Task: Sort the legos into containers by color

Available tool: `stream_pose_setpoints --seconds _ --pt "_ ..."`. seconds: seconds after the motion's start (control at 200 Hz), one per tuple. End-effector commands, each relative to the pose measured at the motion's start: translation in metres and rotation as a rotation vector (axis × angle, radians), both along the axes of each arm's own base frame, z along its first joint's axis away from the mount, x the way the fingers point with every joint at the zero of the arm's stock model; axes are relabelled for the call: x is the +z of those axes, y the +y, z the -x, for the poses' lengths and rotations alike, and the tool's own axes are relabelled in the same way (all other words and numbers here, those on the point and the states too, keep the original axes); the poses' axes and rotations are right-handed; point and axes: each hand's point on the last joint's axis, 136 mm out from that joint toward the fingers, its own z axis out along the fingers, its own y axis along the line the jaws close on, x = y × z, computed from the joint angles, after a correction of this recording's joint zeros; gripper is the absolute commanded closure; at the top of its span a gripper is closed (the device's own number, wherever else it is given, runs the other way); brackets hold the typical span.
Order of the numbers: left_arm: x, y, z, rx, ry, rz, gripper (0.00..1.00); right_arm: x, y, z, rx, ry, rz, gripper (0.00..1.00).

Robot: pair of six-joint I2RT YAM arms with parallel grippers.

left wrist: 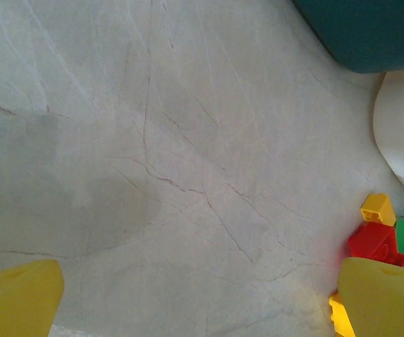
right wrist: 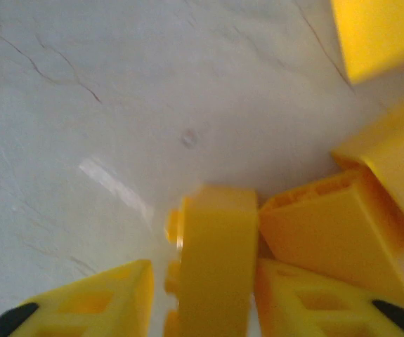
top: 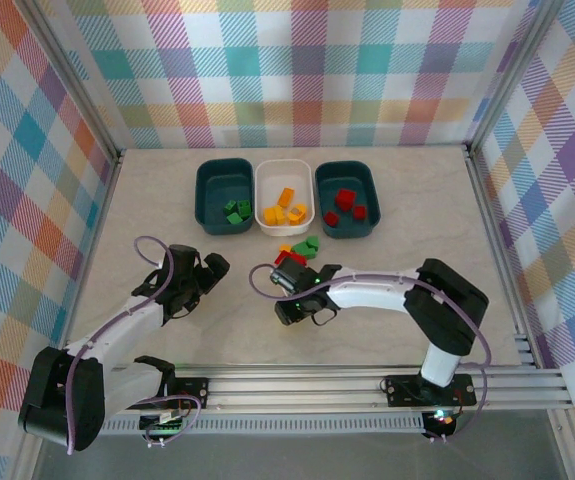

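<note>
Standing on edge closest to the right wrist lens, an orange-yellow brick (right wrist: 212, 260) is sitting between the fingers of the right claw (right wrist: 203, 281); I cannot tell whether it is being pinched. More yellow bricks (right wrist: 328, 225) are crowding beside it. The left claw (left wrist: 200, 281) is hanging spread wide over the table (top: 417, 240), near the loose legos (top: 299, 250). Behind, the left teal bin (top: 207, 180) is holding greens, the white bin (top: 267, 175) orange-yellows, and the right teal bin (top: 367, 185) reds.
</note>
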Motion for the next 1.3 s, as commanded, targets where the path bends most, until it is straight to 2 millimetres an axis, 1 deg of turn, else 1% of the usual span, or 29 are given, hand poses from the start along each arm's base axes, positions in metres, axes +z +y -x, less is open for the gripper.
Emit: stream_pose_setpoints --seconds 0.0,0.07,0.16,0.21,0.25,0.295,0.37,0.435,0.445,0.5,0.515,0.55,0.58,0.605,0.62,0.63,0.655,0.665,0.78,0.85,0.88,0.93,0.97,1.02,1.075,1.085,1.155,1.22,1.295 --pt "0.004 -0.002 0.000 -0.006 -0.005 0.016 0.00 0.006 0.008 -0.007 0.009 -0.023 0.005 0.68" --pt "0.008 -0.001 0.000 -0.007 -0.013 0.010 0.00 0.021 0.014 -0.010 0.020 -0.048 -0.028 0.73" --pt "0.013 -0.001 0.000 -0.014 -0.030 0.009 0.00 0.059 0.026 -0.019 0.033 -0.119 -0.111 0.76" --pt "0.015 -0.002 -0.001 -0.016 -0.037 0.012 0.00 0.082 0.030 -0.030 0.031 -0.175 -0.143 0.77" --pt "0.017 -0.004 -0.002 -0.023 -0.042 0.019 0.00 0.098 0.032 -0.042 0.024 -0.221 -0.164 0.78" --pt "0.018 -0.006 -0.003 -0.030 -0.047 0.031 0.00 0.113 0.031 -0.062 0.003 -0.273 -0.183 0.78" --pt "0.016 -0.017 -0.003 -0.070 -0.046 0.057 0.00 0.131 0.022 -0.106 -0.067 -0.338 -0.203 0.77" --pt "0.013 -0.031 -0.002 -0.119 -0.034 0.070 0.00 0.135 0.011 -0.148 -0.138 -0.355 -0.213 0.77" --pt "0.012 -0.034 -0.002 -0.127 -0.032 0.071 0.00 0.132 0.008 -0.155 -0.149 -0.351 -0.208 0.77" --pt "0.008 -0.050 0.001 -0.189 -0.013 0.072 0.00 0.130 0.000 -0.189 -0.200 -0.345 -0.209 0.77" --pt "0.008 -0.055 0.001 -0.207 -0.011 0.071 0.00 0.125 -0.002 -0.198 -0.214 -0.336 -0.202 0.77" --pt "0.006 -0.067 0.003 -0.252 0.004 0.065 0.00 0.117 -0.006 -0.215 -0.237 -0.318 -0.195 0.77" --pt "0.005 -0.078 0.005 -0.292 0.008 0.062 0.00 0.115 -0.007 -0.230 -0.255 -0.316 -0.200 0.77" --pt "0.004 -0.085 0.006 -0.319 0.015 0.059 0.00 0.106 -0.009 -0.239 -0.265 -0.298 -0.191 0.77" --pt "0.004 -0.090 0.007 -0.338 0.017 0.057 0.00 0.108 -0.009 -0.246 -0.273 -0.301 -0.191 0.77" --pt "0.003 -0.093 0.007 -0.347 0.019 0.053 0.00 0.103 -0.010 -0.249 -0.276 -0.293 -0.184 0.77" --pt "0.004 -0.100 0.008 -0.373 0.018 0.048 0.00 0.102 -0.010 -0.258 -0.284 -0.291 -0.183 0.77" --pt "0.004 -0.103 0.008 -0.379 0.018 0.045 0.00 0.098 -0.011 -0.261 -0.287 -0.283 -0.178 0.77" --pt "0.010 -0.129 0.014 -0.475 -0.010 0.003 0.02 0.093 -0.010 -0.289 -0.310 -0.253 -0.192 0.75" --pt "0.014 -0.138 0.014 -0.522 -0.021 -0.041 0.02 0.091 -0.010 -0.296 -0.310 -0.244 -0.178 0.68" --pt "0.016 -0.141 0.014 -0.538 -0.024 -0.059 0.02 0.093 -0.010 -0.298 -0.308 -0.248 -0.174 0.62" --pt "0.018 -0.146 0.011 -0.567 -0.030 -0.089 0.02 0.100 -0.011 -0.299 -0.308 -0.262 -0.171 0.47" --pt "0.019 -0.149 0.009 -0.586 -0.036 -0.112 0.03 0.108 -0.014 -0.299 -0.316 -0.279 -0.169 0.42" --pt "0.022 -0.154 0.004 -0.611 -0.051 -0.132 0.04 0.125 -0.019 -0.295 -0.323 -0.306 -0.179 0.40" --pt "0.022 -0.160 -0.001 -0.643 -0.064 -0.154 0.06 0.145 -0.025 -0.286 -0.334 -0.338 -0.214 0.39" --pt "0.022 -0.161 -0.002 -0.649 -0.066 -0.158 0.06 0.151 -0.026 -0.284 -0.337 -0.349 -0.226 0.39" --pt "0.023 -0.170 -0.009 -0.703 -0.084 -0.185 0.11 0.166 -0.038 -0.265 -0.352 -0.370 -0.263 0.37" --pt "0.019 -0.177 -0.015 -0.753 -0.084 -0.229 0.14 0.176 -0.050 -0.248 -0.371 -0.389 -0.286 0.37" --pt "0.011 -0.183 -0.021 -0.809 -0.072 -0.285 0.19 0.165 -0.068 -0.225 -0.393 -0.378 -0.276 0.35"
